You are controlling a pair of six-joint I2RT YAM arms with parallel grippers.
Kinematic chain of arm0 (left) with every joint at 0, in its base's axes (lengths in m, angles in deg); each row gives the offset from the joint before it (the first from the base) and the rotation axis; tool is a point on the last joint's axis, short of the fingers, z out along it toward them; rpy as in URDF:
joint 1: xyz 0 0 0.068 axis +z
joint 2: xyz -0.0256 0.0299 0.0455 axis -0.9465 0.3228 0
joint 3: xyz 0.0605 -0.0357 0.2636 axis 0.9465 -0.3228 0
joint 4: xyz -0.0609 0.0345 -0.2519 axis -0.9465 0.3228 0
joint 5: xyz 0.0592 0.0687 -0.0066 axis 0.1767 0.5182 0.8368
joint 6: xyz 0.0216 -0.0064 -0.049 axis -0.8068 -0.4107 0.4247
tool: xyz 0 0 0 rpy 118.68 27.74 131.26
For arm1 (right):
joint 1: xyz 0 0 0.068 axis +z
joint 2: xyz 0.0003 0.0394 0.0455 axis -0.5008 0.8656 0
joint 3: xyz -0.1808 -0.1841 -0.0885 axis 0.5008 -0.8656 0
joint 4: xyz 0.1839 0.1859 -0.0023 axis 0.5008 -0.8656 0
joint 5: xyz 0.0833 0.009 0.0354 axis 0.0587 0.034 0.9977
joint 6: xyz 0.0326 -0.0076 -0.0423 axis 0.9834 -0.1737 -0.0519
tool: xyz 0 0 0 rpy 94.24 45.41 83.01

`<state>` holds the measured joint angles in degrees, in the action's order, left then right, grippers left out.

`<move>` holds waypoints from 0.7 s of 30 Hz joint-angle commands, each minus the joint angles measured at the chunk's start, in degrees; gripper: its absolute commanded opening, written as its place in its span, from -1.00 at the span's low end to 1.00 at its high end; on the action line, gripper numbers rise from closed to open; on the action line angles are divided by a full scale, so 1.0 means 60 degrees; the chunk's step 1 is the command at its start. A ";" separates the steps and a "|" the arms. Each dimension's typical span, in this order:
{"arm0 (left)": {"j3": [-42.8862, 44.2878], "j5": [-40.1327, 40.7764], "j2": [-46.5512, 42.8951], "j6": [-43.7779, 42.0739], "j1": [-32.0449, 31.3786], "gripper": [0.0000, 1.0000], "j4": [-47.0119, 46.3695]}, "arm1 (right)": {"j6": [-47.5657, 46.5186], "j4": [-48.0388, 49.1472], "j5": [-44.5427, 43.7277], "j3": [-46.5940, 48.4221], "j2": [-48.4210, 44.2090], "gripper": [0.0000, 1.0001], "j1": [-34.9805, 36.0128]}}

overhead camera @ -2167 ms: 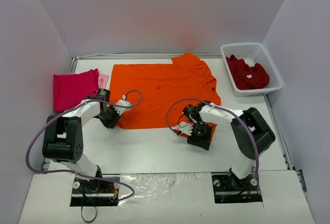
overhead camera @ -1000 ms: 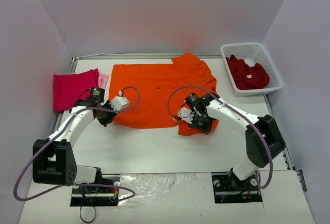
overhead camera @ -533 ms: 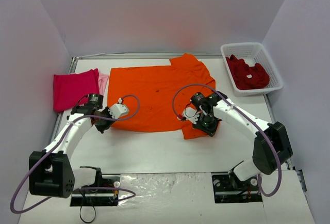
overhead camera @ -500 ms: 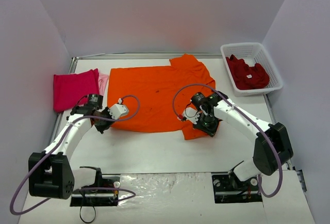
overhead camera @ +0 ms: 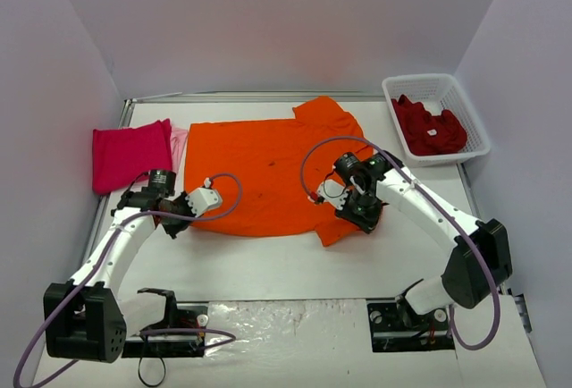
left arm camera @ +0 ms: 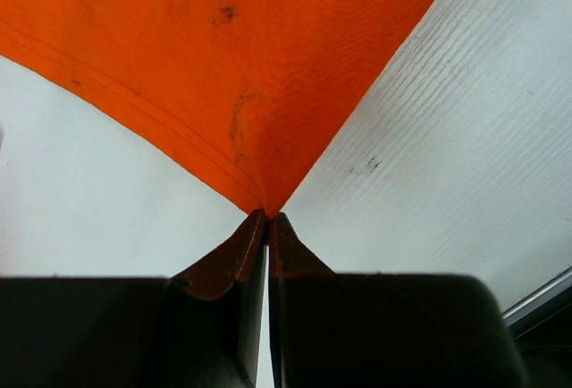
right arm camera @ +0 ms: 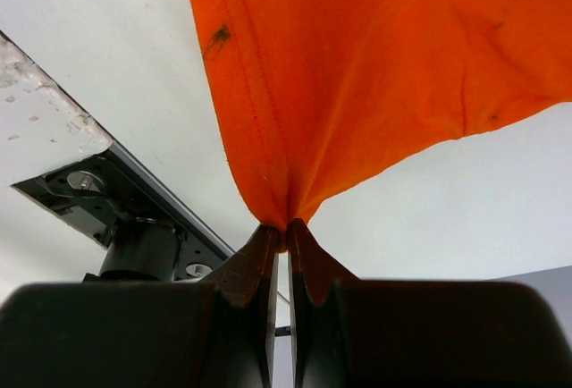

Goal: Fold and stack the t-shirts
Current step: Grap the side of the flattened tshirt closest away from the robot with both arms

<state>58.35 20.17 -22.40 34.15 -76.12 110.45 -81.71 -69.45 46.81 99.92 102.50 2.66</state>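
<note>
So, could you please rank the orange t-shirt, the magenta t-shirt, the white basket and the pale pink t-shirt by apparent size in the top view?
1. orange t-shirt, by far.
2-3. white basket and magenta t-shirt: about alike, not ranked.
4. pale pink t-shirt, only a sliver showing.

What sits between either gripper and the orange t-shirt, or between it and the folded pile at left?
Nothing visible. The left gripper and right gripper are each shut on the hem of the orange t-shirt, whose left edge lies close beside the pale pink t-shirt of that pile.
</note>
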 commanded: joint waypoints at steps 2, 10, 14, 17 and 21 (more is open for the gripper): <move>0.0498 -0.0268 -0.0264 0.0025 0.0019 -0.95 0.0300 | -0.0237 -0.0604 -0.0402 0.1046 0.0228 -1.00 -0.0236; 0.0909 -0.0019 -0.0147 0.0377 0.0019 -0.95 -0.0008 | -0.0618 -0.0603 -0.0753 0.2308 0.1004 -1.00 -0.0778; 0.0938 0.0332 -0.0117 0.0597 0.0019 -0.95 -0.0460 | -0.0823 -0.0545 -0.0827 0.2776 0.1414 -1.00 -0.1100; 0.0953 0.0523 -0.0044 0.0670 0.0034 -0.95 -0.0622 | -0.0896 -0.0472 -0.0900 0.3143 0.1752 -1.00 -0.1261; 0.1011 0.0830 0.0219 0.0671 0.0034 -0.95 -0.0784 | -0.0970 -0.0369 -0.0959 0.3830 0.2321 -1.00 -0.1408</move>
<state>61.55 23.23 -21.75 37.36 -76.12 106.98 -86.28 -69.56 42.73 119.00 114.74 -5.13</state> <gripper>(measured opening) 0.030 0.021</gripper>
